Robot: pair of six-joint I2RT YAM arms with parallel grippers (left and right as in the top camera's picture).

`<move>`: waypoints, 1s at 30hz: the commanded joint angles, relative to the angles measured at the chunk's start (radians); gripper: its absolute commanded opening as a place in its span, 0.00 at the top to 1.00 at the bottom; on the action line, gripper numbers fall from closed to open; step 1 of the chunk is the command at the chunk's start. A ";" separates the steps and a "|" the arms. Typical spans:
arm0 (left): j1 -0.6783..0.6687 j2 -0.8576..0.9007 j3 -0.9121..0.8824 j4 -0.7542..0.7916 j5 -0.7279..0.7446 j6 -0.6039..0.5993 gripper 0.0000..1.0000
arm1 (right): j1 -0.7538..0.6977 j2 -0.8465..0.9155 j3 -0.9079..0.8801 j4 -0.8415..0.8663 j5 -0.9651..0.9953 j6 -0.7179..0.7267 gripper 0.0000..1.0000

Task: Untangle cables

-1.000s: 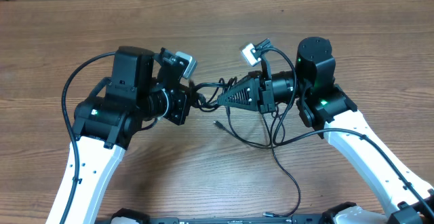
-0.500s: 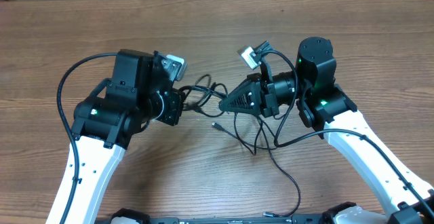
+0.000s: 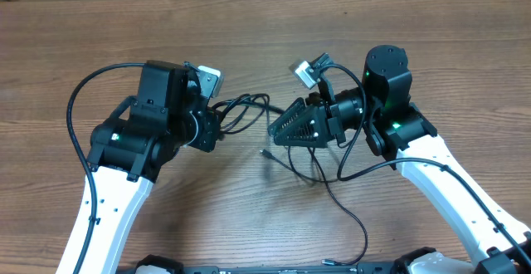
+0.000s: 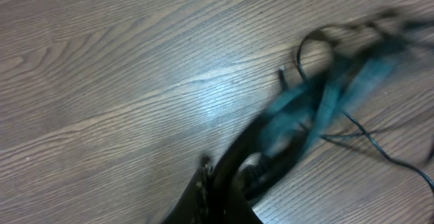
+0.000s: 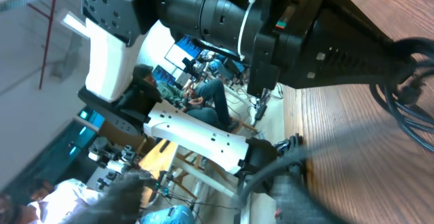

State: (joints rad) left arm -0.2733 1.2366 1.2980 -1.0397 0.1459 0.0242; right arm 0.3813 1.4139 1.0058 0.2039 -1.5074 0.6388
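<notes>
The cables [image 3: 249, 106] are thin black cords. One bunch of loops sticks out of my left gripper [image 3: 217, 123], which is shut on it. More loops [image 3: 319, 170] lie on the table under my right gripper [image 3: 275, 131], with a small plug [image 3: 265, 152] beside them and a tail trailing toward the front. The right gripper is open, fingers spread, apart from the left bunch. In the left wrist view the shut gripper [image 4: 227, 183] is dark and blurred, with the cables [image 4: 319, 47] smeared ahead of it. The right wrist view shows its gripper [image 5: 210, 190] wide apart, a blurred strand [image 5: 305, 156] crossing near it.
The wooden table [image 3: 265, 33] lies under both arms. Thicker black wiring [image 3: 83, 108] arcs from the left arm, and more hangs off the right arm [image 3: 365, 170]. A small grey camera block [image 3: 305, 68] sits above the right gripper. The table's far edge is beyond the grippers.
My right gripper has opened and let go of the cables. My left gripper has drawn back to the left with its bunch, widening the gap between the two.
</notes>
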 commanded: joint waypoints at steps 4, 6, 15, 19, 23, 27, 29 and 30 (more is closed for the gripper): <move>0.005 0.002 0.014 0.027 0.113 0.007 0.96 | 0.005 -0.015 0.002 0.004 -0.021 0.000 0.10; 0.005 0.002 0.014 0.052 0.174 0.027 0.96 | 0.005 -0.015 0.002 0.004 -0.020 0.000 0.04; 0.005 0.002 0.014 0.114 0.375 0.083 0.96 | 0.005 -0.015 0.002 -0.041 0.061 -0.001 0.01; 0.005 0.002 0.014 0.149 0.530 0.111 0.96 | 0.005 -0.013 0.001 -0.065 0.147 -0.001 0.11; 0.005 -0.002 0.014 0.153 0.605 0.111 0.96 | 0.003 -0.013 0.001 -0.125 0.249 -0.014 0.18; 0.005 -0.003 0.014 0.147 0.607 0.111 0.96 | -0.011 -0.013 0.001 -0.180 0.330 -0.020 0.23; 0.005 -0.003 0.014 0.144 0.607 0.111 0.96 | -0.025 -0.013 0.001 -0.199 0.354 -0.020 0.25; 0.005 -0.003 0.014 0.144 0.608 0.110 0.96 | -0.031 -0.013 0.001 -0.206 0.362 -0.019 0.25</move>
State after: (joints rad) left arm -0.2726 1.2373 1.2980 -0.8970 0.7025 0.1120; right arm 0.3714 1.4136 1.0058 0.0051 -1.2201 0.6285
